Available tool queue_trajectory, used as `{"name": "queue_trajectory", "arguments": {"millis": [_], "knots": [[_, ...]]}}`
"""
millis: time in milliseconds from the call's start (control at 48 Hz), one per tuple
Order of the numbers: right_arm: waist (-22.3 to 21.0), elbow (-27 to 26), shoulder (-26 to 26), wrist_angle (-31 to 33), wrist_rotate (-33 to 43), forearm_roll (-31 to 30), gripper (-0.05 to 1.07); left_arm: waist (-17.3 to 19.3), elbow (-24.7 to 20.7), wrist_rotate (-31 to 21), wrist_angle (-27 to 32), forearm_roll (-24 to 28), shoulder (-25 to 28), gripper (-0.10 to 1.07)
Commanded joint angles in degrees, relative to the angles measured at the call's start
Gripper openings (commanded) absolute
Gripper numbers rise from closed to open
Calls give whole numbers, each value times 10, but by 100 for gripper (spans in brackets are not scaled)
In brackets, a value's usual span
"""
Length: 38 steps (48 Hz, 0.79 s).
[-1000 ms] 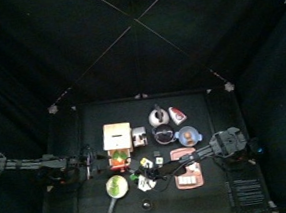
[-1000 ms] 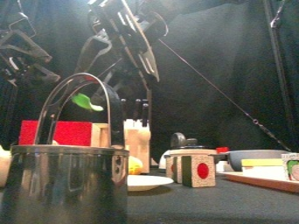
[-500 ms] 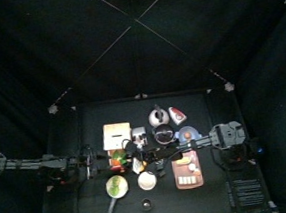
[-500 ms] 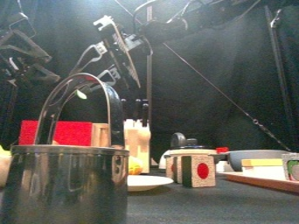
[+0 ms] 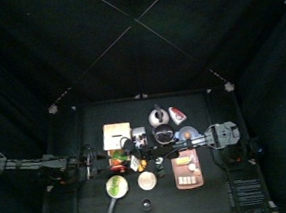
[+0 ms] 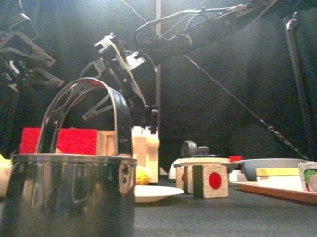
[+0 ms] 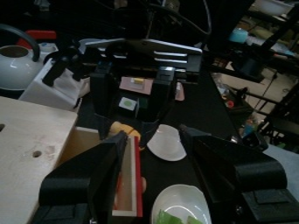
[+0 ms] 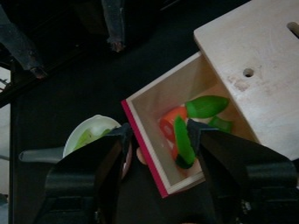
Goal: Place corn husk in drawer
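Note:
The green corn husk [image 8: 184,145] lies in the open drawer [image 8: 142,147], beside a green leaf and an orange-red piece. The drawer has a red front and sticks out of a pale wooden box [image 8: 254,54]. My right gripper [image 8: 162,140] hangs just over the drawer, its jaws wide open on either side of the husk and not touching it. In the top view the right arm reaches across the middle to the drawer [image 5: 118,161]. My left gripper [image 7: 156,140] is open and empty, close to the drawer's red front [image 7: 128,168], facing the right gripper [image 7: 140,80].
A white plate [image 7: 170,145] and a white pan with green pieces in it lie near the drawer. A kettle [image 7: 17,54] stands beyond the box. In the front view a steel pot [image 6: 74,194] fills the foreground, with a white bottle [image 6: 146,150] and a cube [image 6: 205,176] behind.
My right arm has swung left across the table to the drawer. The green husk seen hanging from its jaws earlier now lies in the drawer. The left arm has barely moved.

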Motion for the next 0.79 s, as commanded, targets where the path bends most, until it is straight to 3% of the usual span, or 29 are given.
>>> {"name": "queue_trajectory", "arguments": {"millis": [0, 771], "knots": [[-4, -15, -14, -2, 1, 0, 91, 1, -6, 0, -2, 1, 2, 89], [2, -22, -24, 13, -4, -1, 91, 1, -6, 0, -2, 1, 2, 89]]}}
